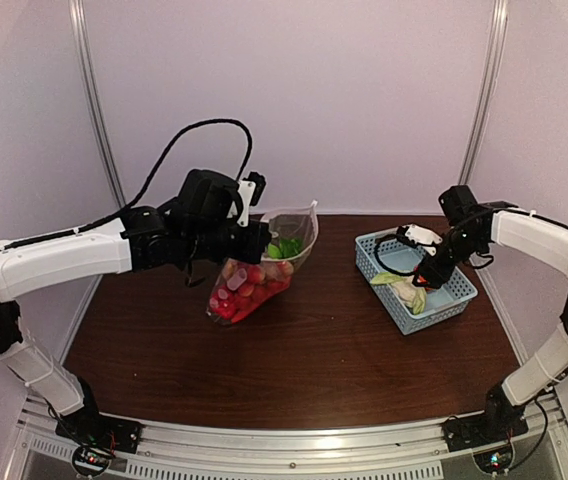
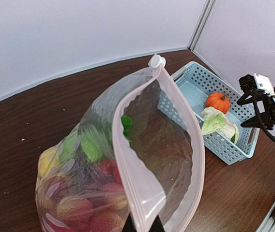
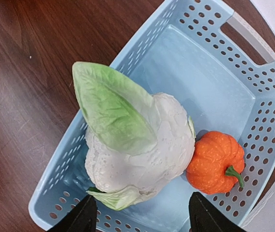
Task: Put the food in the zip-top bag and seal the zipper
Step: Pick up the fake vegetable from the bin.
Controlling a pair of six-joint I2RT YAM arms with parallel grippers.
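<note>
Basket [image 3: 215,63] at right edge of table [image 1: 344,340]: right gripper [image 3: 142,205] spread wide just over pale cabbage [image 3: 137,150], beside touching pumpkin [image 3: 215,162]. Best lowered astride the white body, clear of loose leaves, then closed. Farther back, mid-table, left gripper [image 2: 142,224] pinched shut on zip-top bag [image 2: 176,159], food [image 2: 99,212] inside, zipper [image 2: 128,159] unsealed. Gaping mouth plain from left wrist and top external; finger spread from right wrist and left wrist
</note>
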